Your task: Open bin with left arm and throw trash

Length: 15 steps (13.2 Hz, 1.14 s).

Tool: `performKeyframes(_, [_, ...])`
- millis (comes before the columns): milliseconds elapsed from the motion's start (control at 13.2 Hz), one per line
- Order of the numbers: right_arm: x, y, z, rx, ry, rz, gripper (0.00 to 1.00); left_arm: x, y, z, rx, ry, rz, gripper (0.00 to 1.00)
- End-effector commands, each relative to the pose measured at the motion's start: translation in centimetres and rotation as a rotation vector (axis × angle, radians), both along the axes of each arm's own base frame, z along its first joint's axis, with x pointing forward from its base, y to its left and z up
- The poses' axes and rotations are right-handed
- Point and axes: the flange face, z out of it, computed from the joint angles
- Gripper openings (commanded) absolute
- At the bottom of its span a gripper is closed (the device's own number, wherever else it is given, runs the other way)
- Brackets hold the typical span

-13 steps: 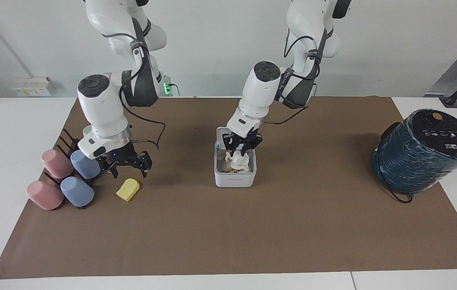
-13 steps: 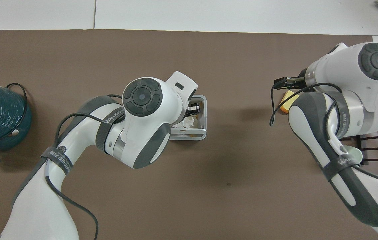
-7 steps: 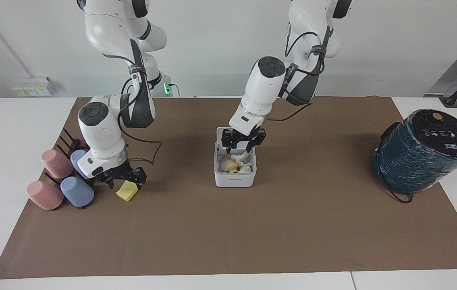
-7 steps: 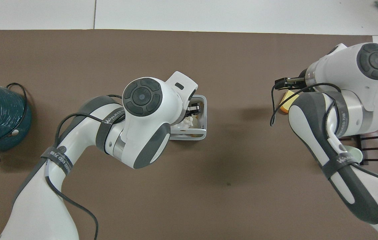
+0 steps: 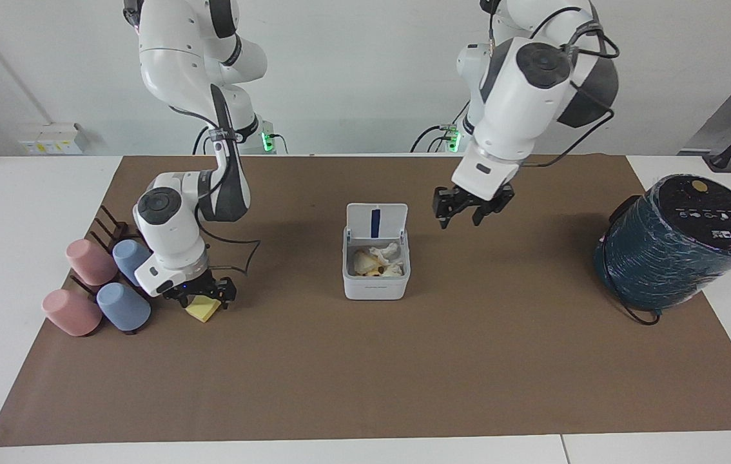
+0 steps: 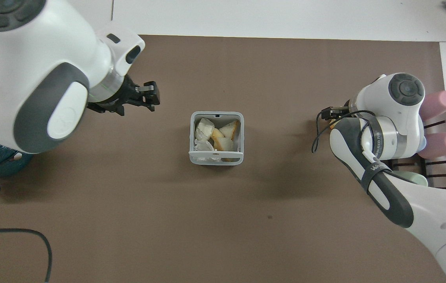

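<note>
Bin (image 5: 376,283) sits on the brown mat (image 5: 468,361) at mid-counter, lid (image 5: 376,222) hinged up on the edge nearer the robots, blue strip on its inner face showing. Inside the bin: crumpled white tissue (image 6: 204,129) and a pale bread-like slice (image 6: 229,129), lying against each other.

Yellow block (image 5: 203,310) lies on the mat, well apart from the bin toward the right arm's end of the counter, just beside the cup rack.

Right end effector (image 5: 201,296) is down at the yellow block, fingers spread wide and standing on either side of it. Cannot tell whether the pads touch the block; the block rests on the mat, not lifted. In the overhead view the arm's wrist hides most of the block; only the tip of this end effector (image 6: 331,113) shows.

Left end effector (image 5: 472,207) is in the air, over bare mat beside the bin toward the left arm's end of the counter, clear of the lid. Fingers parted, nothing between them. Overhead view agrees: left end effector (image 6: 144,96) empty, apart from the bin.

Outward from the bin: pink and blue cups (image 5: 98,283) lie tipped on the dark rack (image 5: 107,225) at the right arm's end. Dark teal wrapped cylinder (image 5: 678,241) stands tilted at the left arm's end.
</note>
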Motion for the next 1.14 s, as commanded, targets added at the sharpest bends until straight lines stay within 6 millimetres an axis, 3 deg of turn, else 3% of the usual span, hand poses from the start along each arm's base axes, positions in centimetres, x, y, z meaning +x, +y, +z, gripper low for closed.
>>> performKeyframes(0, [-1.2,-0.4,-0.2,0.007,0.015,0.018,1.00,-1.5,7.0,3.7,0.025,0.036,-0.076,0.71])
performKeyframes(227, [-1.5,-0.4,-0.3,0.008,0.024,0.017,0.00,-2.3,11.9,5.8,0.076,0.028,-0.141,0.71])
performKeyframes(379, [-1.3,-0.3,0.1,0.006,0.033,0.016,0.00,-3.6,12.7,7.6,0.122,0.000,-0.191,0.72])
performKeyframes(606, [-0.4,0.4,2.2,0.012,0.026,-0.011,0.00,-4.6,13.9,5.8,0.139,0.021,-0.215,0.74])
performKeyframes(833, [-0.1,1.9,6.6,0.049,-0.027,-0.056,0.00,-5.3,15.0,3.8,0.142,-0.002,-0.199,0.78])
performKeyframes(1061, [0.0,5.7,11.4,0.135,-0.041,-0.087,0.00,-5.5,15.1,2.5,0.139,-0.060,-0.187,0.80])
